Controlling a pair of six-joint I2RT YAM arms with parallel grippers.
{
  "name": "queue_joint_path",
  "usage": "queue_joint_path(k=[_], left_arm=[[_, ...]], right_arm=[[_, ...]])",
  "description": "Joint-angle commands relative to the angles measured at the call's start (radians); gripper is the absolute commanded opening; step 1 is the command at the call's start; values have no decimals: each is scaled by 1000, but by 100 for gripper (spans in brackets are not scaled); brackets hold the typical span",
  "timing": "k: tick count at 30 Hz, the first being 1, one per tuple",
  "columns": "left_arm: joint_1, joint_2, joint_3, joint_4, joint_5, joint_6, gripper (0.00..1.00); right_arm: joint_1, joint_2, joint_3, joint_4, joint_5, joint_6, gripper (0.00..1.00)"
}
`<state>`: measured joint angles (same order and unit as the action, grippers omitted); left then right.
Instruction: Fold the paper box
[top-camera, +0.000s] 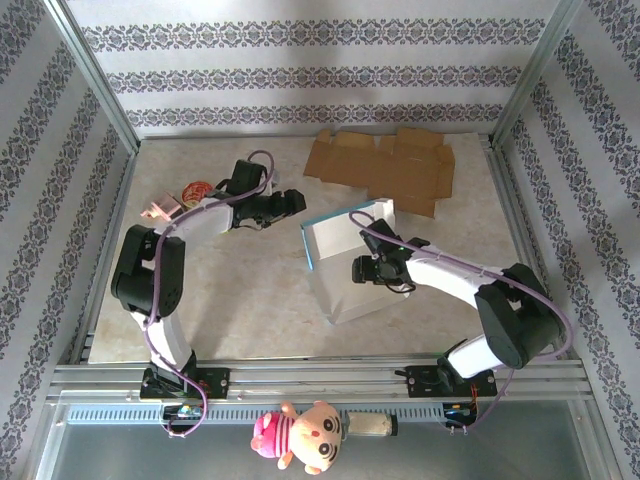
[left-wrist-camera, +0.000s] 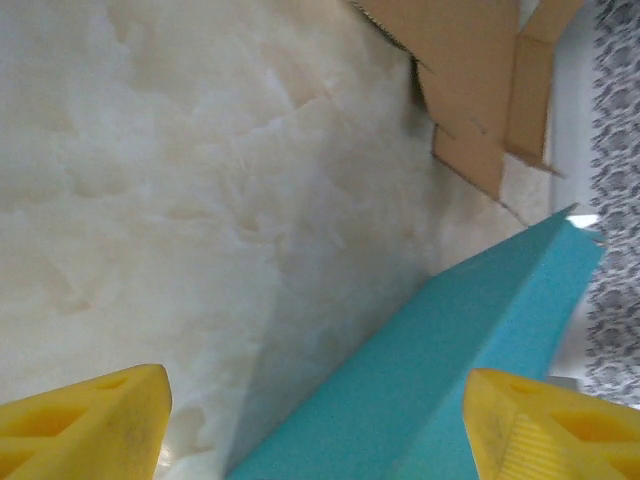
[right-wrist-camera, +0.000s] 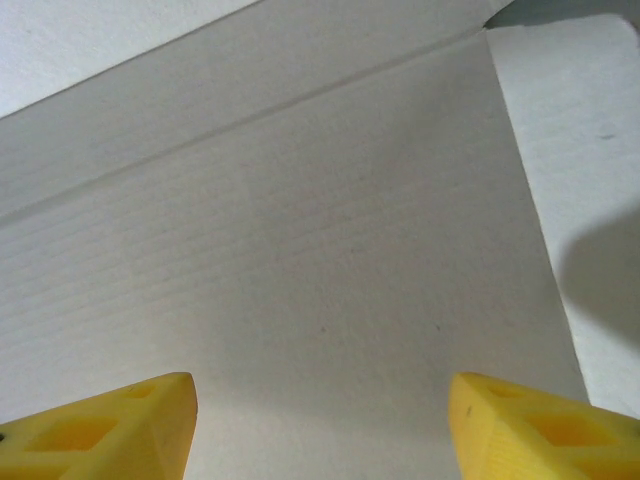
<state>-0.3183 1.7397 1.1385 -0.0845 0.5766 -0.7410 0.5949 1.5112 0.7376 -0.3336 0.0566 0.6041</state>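
The paper box (top-camera: 335, 250), white inside and teal outside, lies half folded at the table's middle, with its back and left walls raised. My left gripper (top-camera: 292, 204) hovers just off the box's back left corner. In the left wrist view the box's teal outer wall (left-wrist-camera: 450, 360) runs up between the yellow fingertips (left-wrist-camera: 90, 425) of my left gripper (left-wrist-camera: 315, 430), which stand wide apart and hold nothing. My right gripper (top-camera: 362, 268) is over the box's white floor. In the right wrist view my right gripper (right-wrist-camera: 320, 430) is open above the white panel (right-wrist-camera: 320, 230), nothing between its fingers.
A flat brown cardboard blank (top-camera: 385, 170) lies at the back right, also seen as brown cardboard (left-wrist-camera: 470, 60). A pink item (top-camera: 155, 210) and a red round item (top-camera: 195, 190) sit at the left. A plush doll (top-camera: 300, 435) lies below the rail. Patterned walls enclose the table.
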Motion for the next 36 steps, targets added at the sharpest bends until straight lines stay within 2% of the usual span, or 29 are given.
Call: queue_joint_path(k=[1,6,12,16,18,22,28,36], left_arm=[[-41,-98,-40,111,-25,-151,74],[-96,-200,-39,-135,-232,-171,70],[-104,-236,-27,-247,-328,-160,70],[-94,-210,16,-382,-525,-88,72],[-74,-207,9,-343,-479,-106,72],[-64,-207,-21,-159,-339,-182,73],[2,-181,-74,83,-281,-343,76],[78,-48,8,139,-223,-405,77]], right_arm=[[27,35,-62,157,101,26,65],[62,77,-113,298,149,38,64],[71,170,-131,483,155,107,62],[74,249,-90,564,149,141,62],[75,283,-83,602,130,166,62],[91,337,-79,657,120,169,61],[100,353,-85,679,125,166,61],[108,356,-74,677,125,151,62]])
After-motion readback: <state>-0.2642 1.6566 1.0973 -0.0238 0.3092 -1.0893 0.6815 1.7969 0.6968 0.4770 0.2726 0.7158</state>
